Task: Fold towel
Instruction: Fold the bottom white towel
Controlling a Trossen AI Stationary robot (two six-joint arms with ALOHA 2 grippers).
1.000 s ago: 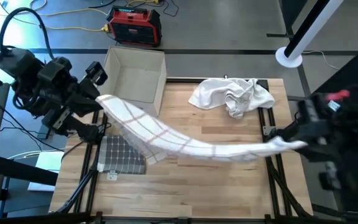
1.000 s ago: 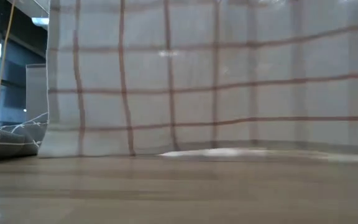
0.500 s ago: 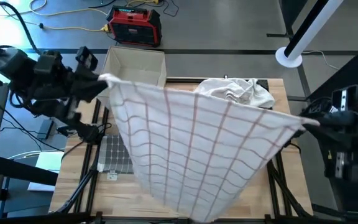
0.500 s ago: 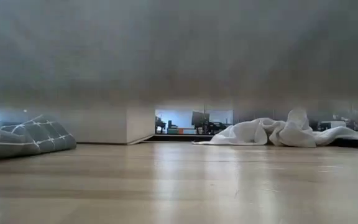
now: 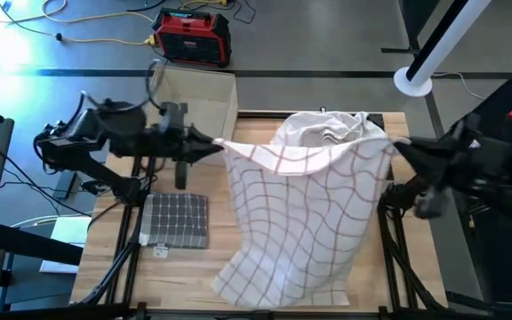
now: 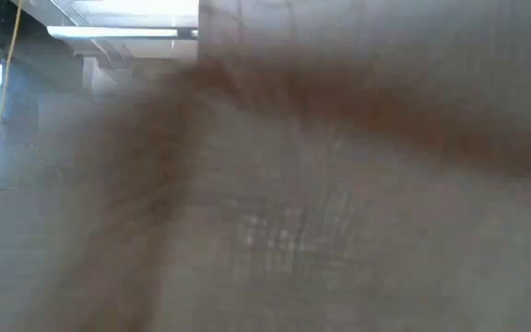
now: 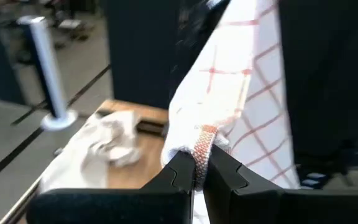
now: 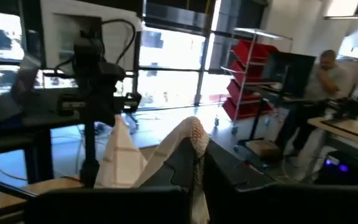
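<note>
Towel (image 5: 305, 209): top edge strung left to right between left tool (image 5: 216, 145) and right tool (image 5: 396, 146), each clamped on a corner; free end hangs toward near desk (image 5: 194, 276) edge.

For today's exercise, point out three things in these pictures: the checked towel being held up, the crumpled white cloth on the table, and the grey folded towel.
checked towel (image 5: 305, 209), high view, middle of the hanging sheet.
crumpled white cloth (image 5: 314, 132), high view, its bunched top above the towel's edge.
grey folded towel (image 5: 176, 220), high view, centre of its quilted top.
</note>
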